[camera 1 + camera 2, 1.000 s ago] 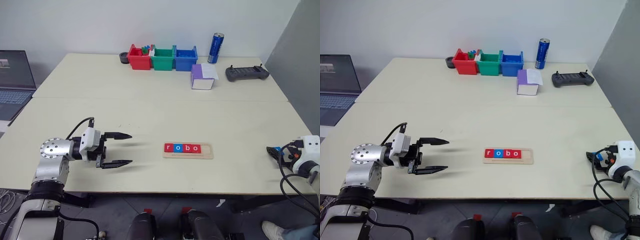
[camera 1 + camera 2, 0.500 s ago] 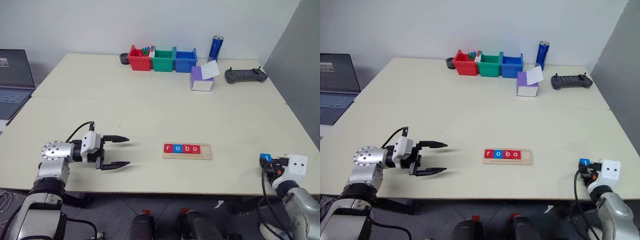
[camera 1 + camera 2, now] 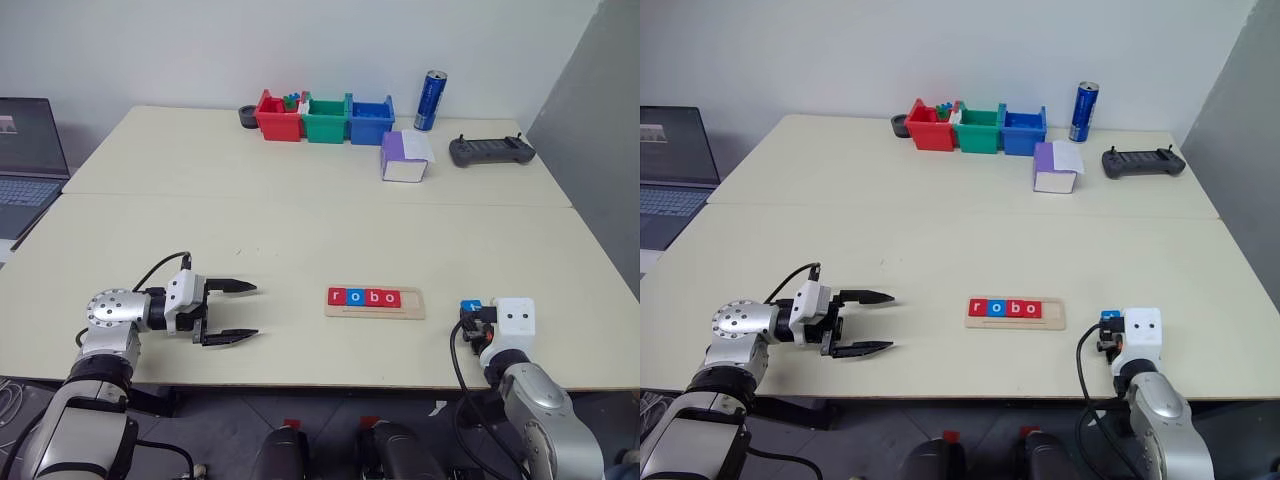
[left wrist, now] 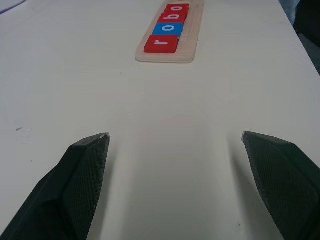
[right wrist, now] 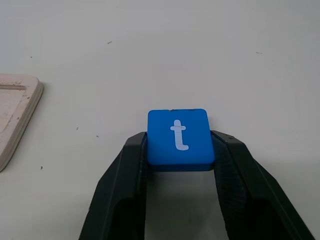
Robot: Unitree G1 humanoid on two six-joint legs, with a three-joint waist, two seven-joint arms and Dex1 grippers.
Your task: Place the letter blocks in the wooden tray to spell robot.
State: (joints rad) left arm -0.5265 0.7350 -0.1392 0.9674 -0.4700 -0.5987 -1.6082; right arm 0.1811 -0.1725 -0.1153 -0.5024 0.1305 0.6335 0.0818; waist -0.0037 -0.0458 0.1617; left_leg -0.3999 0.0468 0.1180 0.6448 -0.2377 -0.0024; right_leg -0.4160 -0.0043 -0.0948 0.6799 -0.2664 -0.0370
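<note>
My right gripper [image 5: 180, 150] pinches blue t block [image 5: 180, 136]; left gripper [image 3: 232, 311] open, idle. Risk: t snags wooden tray [image 3: 376, 302] lip, lands crooked beside last o [image 3: 391, 297].

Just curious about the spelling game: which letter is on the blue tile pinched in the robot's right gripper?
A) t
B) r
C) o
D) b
A: the right gripper is shut on a blue tile that bears a white "t"; the wooden tray already reads r, o, b, o.
</note>
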